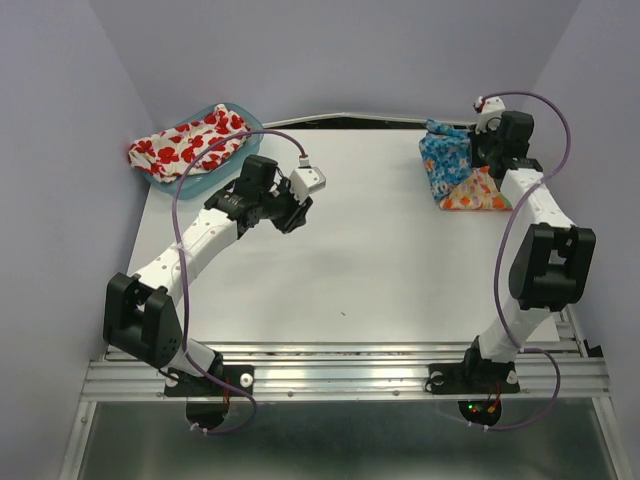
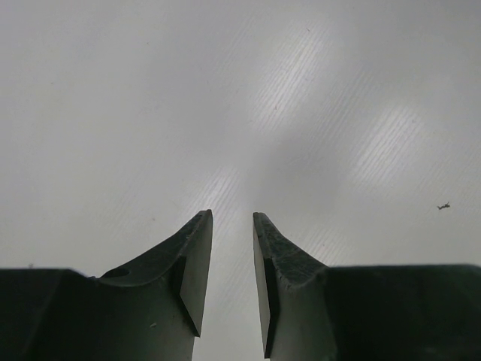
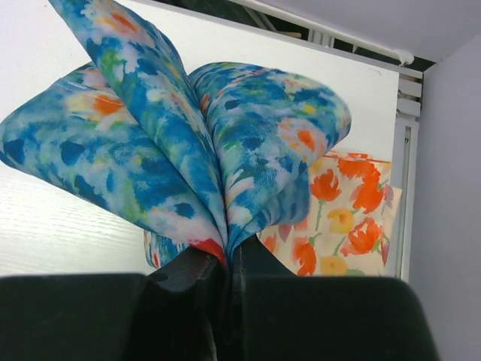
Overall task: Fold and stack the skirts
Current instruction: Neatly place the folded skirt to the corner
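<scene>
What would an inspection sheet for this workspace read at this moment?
Surface: white table, one small dark speck.
Job's things: blue skirt pinched up at far right; orange skirt folded flat beside it; red-flowered skirt lying across teal tub.
Clutter: teal tub, far left corner.
Grippers: left gripper open, holding nothing, above table; right gripper shut on blue skirt.
Cables: purple cables loop on both sides.
Surroundings: lilac walls; metal rail at near edge.

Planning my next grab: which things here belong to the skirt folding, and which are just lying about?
Job: blue skirt, pinched in the right hand; orange skirt by it; white poppy skirt, far left.
Lying about: teal tub holding the poppy one; table.
</scene>
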